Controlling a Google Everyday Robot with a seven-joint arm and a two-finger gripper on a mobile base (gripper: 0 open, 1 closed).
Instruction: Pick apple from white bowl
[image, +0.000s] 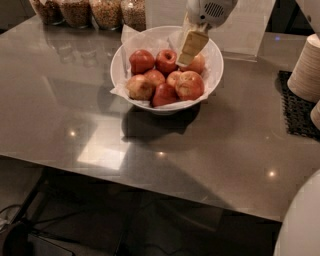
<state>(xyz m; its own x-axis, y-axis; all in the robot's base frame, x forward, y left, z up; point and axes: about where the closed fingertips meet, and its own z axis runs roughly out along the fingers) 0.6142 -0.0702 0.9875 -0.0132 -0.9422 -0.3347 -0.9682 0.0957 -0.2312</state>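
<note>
Field note: gripper (189, 50) hangs at about 1 o'clock in the view, just below the top edge. White vented wrist housing (210, 9) sits above it. Tan tip slants down toward 7 o'clock. Rounded white body shell (302, 220) at 5 o'clock corner.

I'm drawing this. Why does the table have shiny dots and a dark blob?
Camera view: the glossy table reflects lights as dots; the white bowl casts the dark shadow in front; the gripper hangs over the bowl's back.

no readable text, even on pincer (184, 60) above white bowl (114, 64)
</note>
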